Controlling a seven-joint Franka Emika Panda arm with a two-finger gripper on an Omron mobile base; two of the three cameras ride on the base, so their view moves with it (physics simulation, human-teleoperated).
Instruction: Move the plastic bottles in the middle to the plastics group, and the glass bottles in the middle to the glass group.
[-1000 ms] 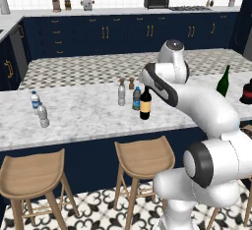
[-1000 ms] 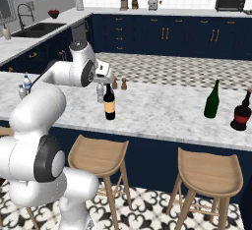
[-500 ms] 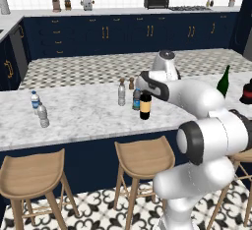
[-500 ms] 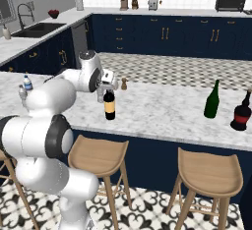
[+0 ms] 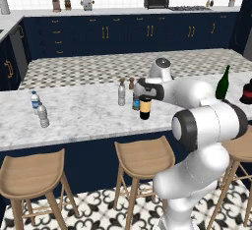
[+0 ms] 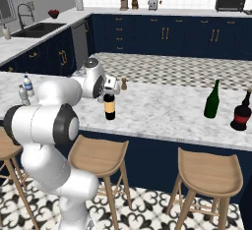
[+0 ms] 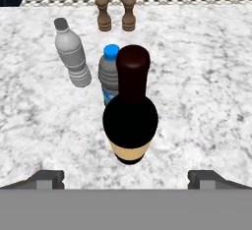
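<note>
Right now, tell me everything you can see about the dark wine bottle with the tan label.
The wine bottle stands upright on the marble counter, at the middle of its near side. It looks like dark, nearly black glass, with a reddish-brown neck top and a tan-yellow label around the lower body. A blue-capped bottle stands close behind it; whether they touch is unclear. The gripper is open, its fingertips wide on either side and not touching the bottle.

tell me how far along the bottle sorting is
Nothing is sorted yet. The gripper is open above the dark tan-labelled wine bottle, not gripping it. That bottle, the blue-capped plastic bottle and the plain grey plastic bottle all stand mid-counter, away from the green wine bottle and the other blue-capped water bottle.
</note>
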